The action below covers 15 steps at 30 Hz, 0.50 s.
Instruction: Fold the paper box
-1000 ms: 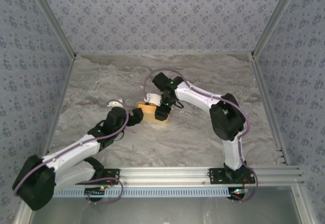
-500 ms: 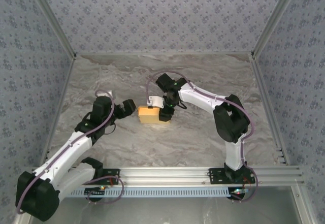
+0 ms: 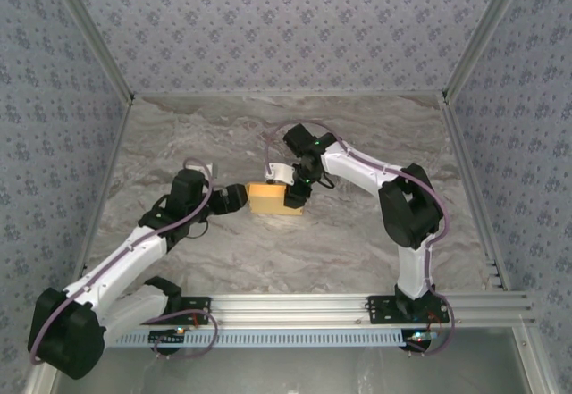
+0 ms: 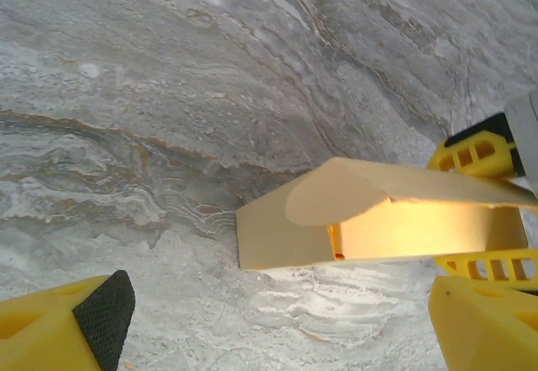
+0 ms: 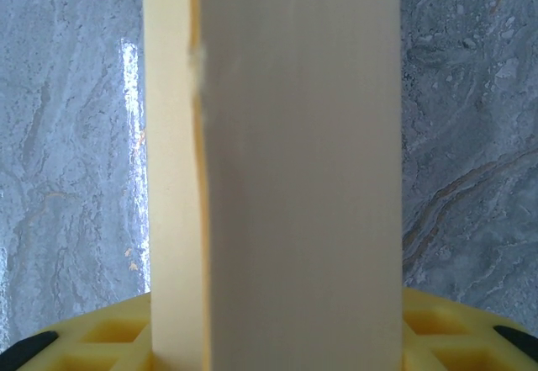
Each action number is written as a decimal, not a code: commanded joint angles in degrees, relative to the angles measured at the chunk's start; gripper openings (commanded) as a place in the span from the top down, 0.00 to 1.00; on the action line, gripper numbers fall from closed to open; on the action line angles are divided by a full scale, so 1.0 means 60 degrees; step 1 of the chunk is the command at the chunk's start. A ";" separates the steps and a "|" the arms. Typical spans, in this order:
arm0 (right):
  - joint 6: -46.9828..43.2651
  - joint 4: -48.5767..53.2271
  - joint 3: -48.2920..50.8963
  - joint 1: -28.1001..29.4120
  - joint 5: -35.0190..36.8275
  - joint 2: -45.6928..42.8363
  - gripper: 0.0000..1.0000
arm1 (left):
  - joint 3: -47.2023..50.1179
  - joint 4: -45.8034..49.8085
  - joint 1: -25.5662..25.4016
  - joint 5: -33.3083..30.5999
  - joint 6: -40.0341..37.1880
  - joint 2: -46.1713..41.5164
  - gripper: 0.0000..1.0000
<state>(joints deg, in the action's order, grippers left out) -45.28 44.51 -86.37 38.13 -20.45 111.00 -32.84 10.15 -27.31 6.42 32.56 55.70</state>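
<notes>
The paper box (image 3: 266,199) is a tan-yellow, partly folded sleeve held just above the marble table. My right gripper (image 3: 293,194) is shut on its right end. In the right wrist view the paper box (image 5: 294,177) runs straight up from between the yellow fingers (image 5: 471,329). In the left wrist view the paper box (image 4: 378,224) shows its open left end, with a rounded flap sticking out and a side panel hanging loose. My left gripper (image 3: 236,199) is open just left of that end, apart from it; its fingers (image 4: 97,320) have only bare table between them.
The marble table (image 3: 179,144) has patterned walls at the back and sides, with metal rails along its edges. An aluminium rail (image 3: 357,305) with both arm bases runs along the near edge. Open floor lies behind and in front of the box.
My left gripper pulled back to the left, then swung in again toward the box's left end. My right gripper and the box have shifted slightly right.
</notes>
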 commanded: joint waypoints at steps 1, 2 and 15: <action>0.0035 0.0100 0.0043 -0.0087 -0.0485 -0.0018 0.49 | -0.0197 -0.0271 -0.0403 -0.0411 -0.1700 0.0221 0.06; 0.0033 0.0163 -0.0001 -0.0127 -0.0600 0.0019 0.49 | -0.0324 -0.0202 -0.0475 -0.0580 -0.2130 0.0396 0.07; -0.0245 0.0220 0.0127 -0.0128 -0.0165 -0.0123 0.49 | -0.1333 -0.1335 -0.0513 -0.0401 -0.3874 0.2690 0.34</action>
<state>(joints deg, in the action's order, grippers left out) -45.54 44.69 -86.17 37.56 -21.85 111.00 -38.68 5.65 -30.06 2.26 12.03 70.32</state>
